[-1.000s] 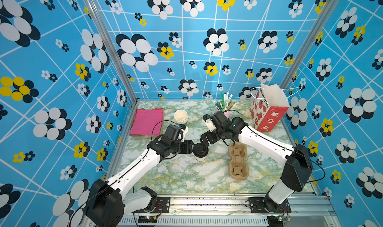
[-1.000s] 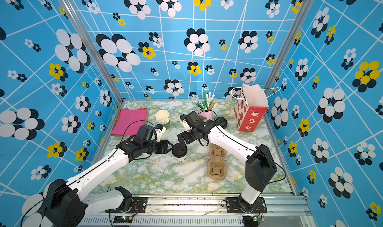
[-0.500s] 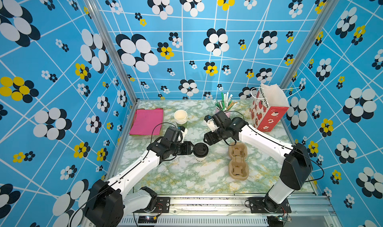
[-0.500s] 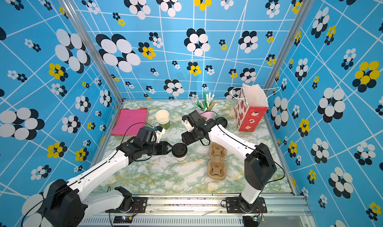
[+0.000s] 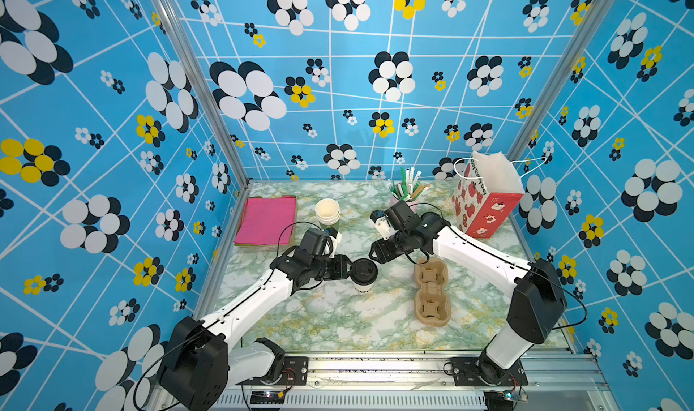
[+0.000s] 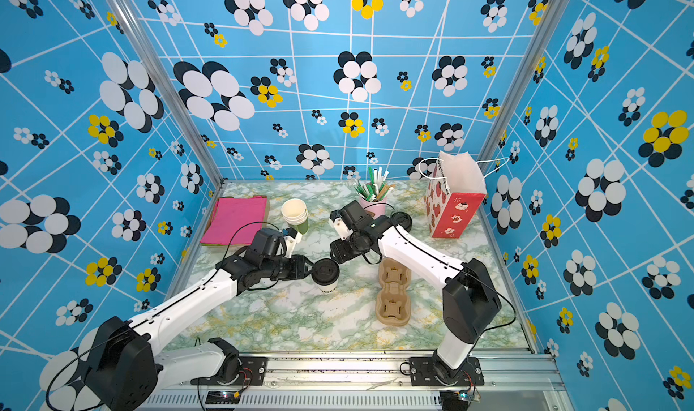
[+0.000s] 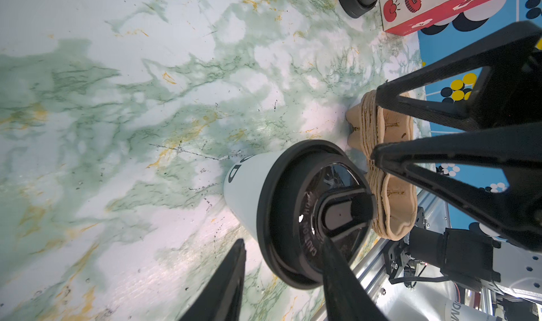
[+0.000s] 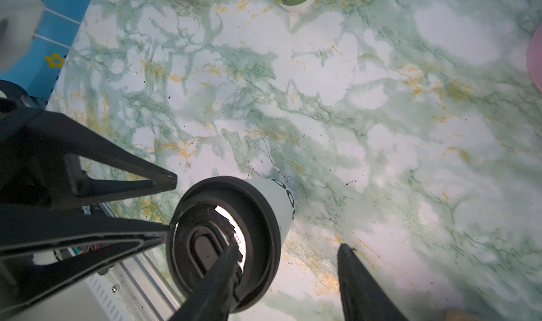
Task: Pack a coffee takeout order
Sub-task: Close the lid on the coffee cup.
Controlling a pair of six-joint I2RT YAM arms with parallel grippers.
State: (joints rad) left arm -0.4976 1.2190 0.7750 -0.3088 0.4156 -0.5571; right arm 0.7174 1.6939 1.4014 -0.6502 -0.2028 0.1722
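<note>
Beside lidded cup (image 5: 363,274), pulp holder (image 5: 432,292); bag (image 5: 484,206) behind

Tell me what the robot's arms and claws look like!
Both the left arm and the right arm have smooth white tube sections joined by chunky black joints. Thin black cables loop along them. The left claw and right claw are black, each with two long fingers shaped like hollow pointy triangles. A little white block sits by each wrist.

Lidded cup (image 5: 363,277) left of cup holder (image 5: 432,291)
</note>
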